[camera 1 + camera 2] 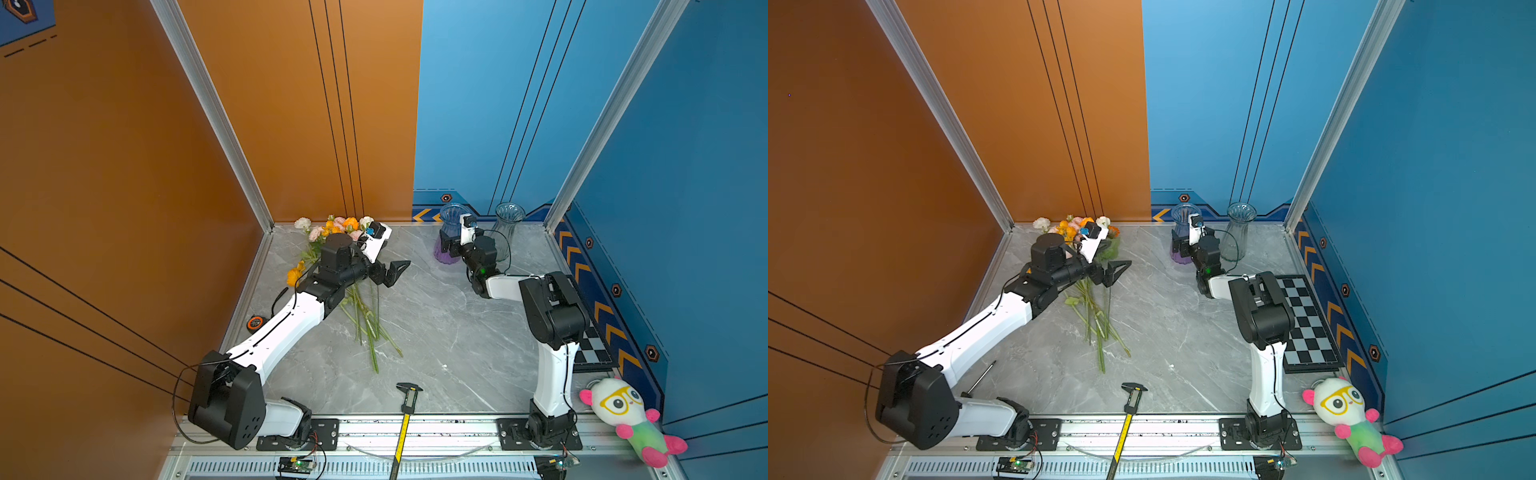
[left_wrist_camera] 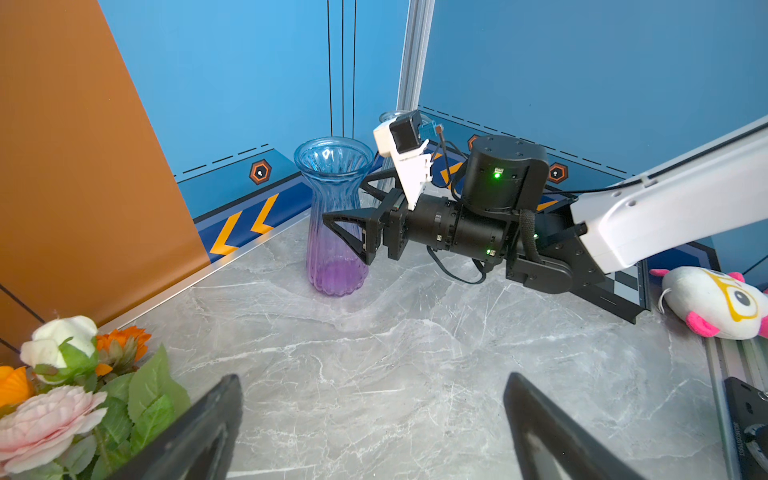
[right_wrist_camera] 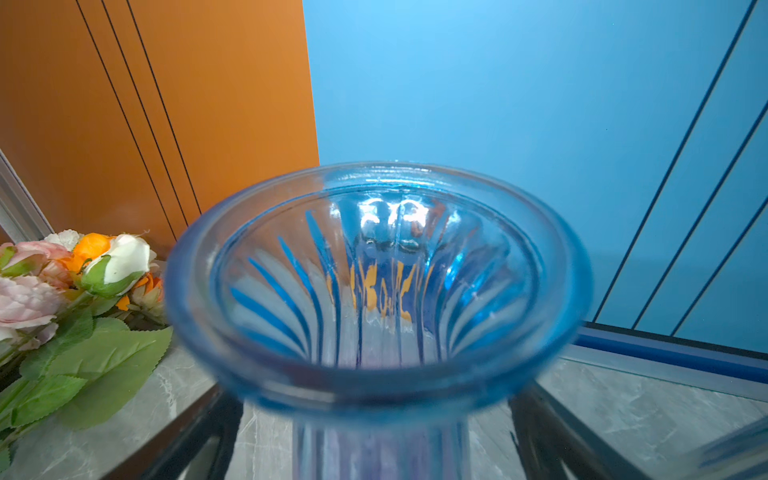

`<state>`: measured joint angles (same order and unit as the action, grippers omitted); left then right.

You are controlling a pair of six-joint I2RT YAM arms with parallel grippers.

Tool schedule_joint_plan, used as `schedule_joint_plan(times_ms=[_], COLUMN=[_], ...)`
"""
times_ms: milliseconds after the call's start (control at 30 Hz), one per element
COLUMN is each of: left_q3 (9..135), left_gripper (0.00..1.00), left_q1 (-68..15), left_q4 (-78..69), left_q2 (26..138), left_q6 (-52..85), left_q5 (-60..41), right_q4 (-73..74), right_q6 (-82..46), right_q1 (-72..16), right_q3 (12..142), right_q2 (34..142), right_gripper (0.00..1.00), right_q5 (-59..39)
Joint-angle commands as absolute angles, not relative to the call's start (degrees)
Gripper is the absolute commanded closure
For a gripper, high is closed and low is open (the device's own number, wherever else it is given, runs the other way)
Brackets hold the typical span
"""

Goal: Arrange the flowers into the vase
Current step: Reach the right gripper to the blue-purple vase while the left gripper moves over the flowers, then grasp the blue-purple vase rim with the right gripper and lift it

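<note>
My left gripper (image 1: 398,273) hangs mid-frame, jaws spread, just right of the flowers (image 1: 337,227), whose blooms lie higher up and whose stems trail toward the lower centre. Further right, my right gripper (image 1: 448,247) sits at the blue vase (image 1: 451,214). A clear vase (image 1: 509,220) stands just beside.

1. table (image 1: 436,332): marble-look slab, smooth, faint sheen noted.
2. vase (image 2: 332,216): ribbed see-through glass, glossy, highlights seen on the rim.
3. second vase (image 1: 509,224): clear ribbed glass, glossy.
4. flowers (image 1: 338,226): petals and leaves read as cloth-like, matt; stems plastic-looking, smooth.
5. arm shells (image 1: 286,328): white plastic, smooth, semi-gloss; joint housings logged as matt black plastic.
6. frame rails (image 1: 216,116): bare silver metal, dull brushed finish.
7. wall panels (image 1: 104,166): smooth, flat, matt to satin.
8. plush toy (image 1: 623,411): soft fuzzy cloth.
</note>
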<state>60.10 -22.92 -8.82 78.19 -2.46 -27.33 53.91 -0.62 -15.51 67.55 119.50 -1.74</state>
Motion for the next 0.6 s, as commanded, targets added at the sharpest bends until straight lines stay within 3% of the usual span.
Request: schedule_joint_plan(times_ms=[0, 567], left_q3=[60.0, 59.7], left_gripper=[0.02, 0.02], left_q1=[-22.7, -22.5], left_q4=[-9.8, -9.7], left_q2=[76.7, 77.1], left_q6=[-2.2, -2.4], left_q5=[-28.9, -28.5], right_q4=[58.0, 61.9], right_q6=[-0.5, -3.3], right_q1=[-14.9, -14.0], right_q3=[69.4, 73.9], right_q2=[122.1, 127.1], right_gripper=[0.00, 0.02], right_q5=[-2.7, -3.9])
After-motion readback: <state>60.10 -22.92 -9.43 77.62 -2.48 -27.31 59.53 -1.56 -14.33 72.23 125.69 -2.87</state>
